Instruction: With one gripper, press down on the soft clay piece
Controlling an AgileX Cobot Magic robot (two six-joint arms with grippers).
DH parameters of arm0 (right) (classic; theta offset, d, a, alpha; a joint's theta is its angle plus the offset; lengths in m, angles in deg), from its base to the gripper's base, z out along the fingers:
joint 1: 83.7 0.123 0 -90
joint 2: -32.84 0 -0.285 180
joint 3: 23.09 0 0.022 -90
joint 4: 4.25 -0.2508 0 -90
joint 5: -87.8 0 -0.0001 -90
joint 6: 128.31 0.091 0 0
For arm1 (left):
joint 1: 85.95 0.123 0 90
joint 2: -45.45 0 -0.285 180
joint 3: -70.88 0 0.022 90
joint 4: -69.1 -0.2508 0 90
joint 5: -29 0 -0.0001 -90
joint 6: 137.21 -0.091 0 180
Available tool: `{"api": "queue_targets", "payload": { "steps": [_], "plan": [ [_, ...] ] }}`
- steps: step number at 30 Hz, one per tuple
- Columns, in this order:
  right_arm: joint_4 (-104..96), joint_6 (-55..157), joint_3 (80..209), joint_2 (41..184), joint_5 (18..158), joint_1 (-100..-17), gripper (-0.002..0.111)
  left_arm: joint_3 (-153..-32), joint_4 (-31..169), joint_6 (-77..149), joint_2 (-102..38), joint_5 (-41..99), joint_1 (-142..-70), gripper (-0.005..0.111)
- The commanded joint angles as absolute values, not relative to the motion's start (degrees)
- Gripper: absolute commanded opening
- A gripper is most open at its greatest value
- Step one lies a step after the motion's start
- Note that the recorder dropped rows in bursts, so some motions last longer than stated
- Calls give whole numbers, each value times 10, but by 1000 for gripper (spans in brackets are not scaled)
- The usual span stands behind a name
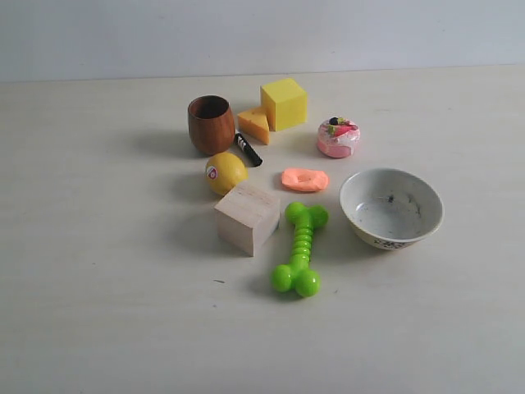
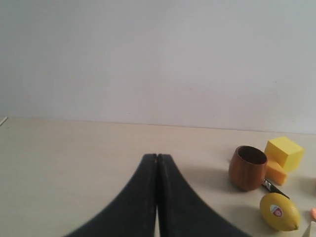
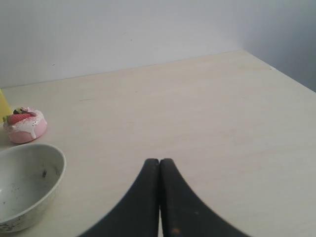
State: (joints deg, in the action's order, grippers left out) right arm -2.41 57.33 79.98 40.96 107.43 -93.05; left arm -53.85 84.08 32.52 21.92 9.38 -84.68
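The soft clay piece (image 1: pixel 304 179) lies flat on the table in the exterior view, salmon-orange with a dent in its middle, between the yellow ball and the bowl. No arm shows in that view. In the left wrist view my left gripper (image 2: pixel 157 157) is shut, empty, low over bare table, well away from the objects; a sliver of the clay (image 2: pixel 313 213) shows at the frame edge. My right gripper (image 3: pixel 159 161) is shut too, holding nothing, over bare table beside the bowl; the clay is out of that view.
Around the clay stand a wooden cup (image 1: pixel 211 124), yellow ball (image 1: pixel 225 172), wooden block (image 1: pixel 247 217), green bone toy (image 1: pixel 299 248), white bowl (image 1: pixel 391 208), pink cake toy (image 1: pixel 338 137), cheese wedge (image 1: pixel 254 125), yellow cube (image 1: pixel 284 103) and a black marker (image 1: pixel 248 149).
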Motion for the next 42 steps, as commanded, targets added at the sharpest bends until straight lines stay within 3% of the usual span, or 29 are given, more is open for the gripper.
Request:
{"api": "queue_targets", "payload": {
  "steps": [1,16,26,42],
  "plan": [
    [-24,573,797,406,1072,-930,0,-477,847,327,260,162,-845,0],
    [-24,573,797,406,1072,-930,0,-396,849,325,273,188,-845,0],
    [-24,573,797,406,1072,-930,0,-319,811,325,359,188,-845,0],
    [-24,573,797,406,1072,-930,0,-319,718,419,377,107,-845,0]
  ]
}}
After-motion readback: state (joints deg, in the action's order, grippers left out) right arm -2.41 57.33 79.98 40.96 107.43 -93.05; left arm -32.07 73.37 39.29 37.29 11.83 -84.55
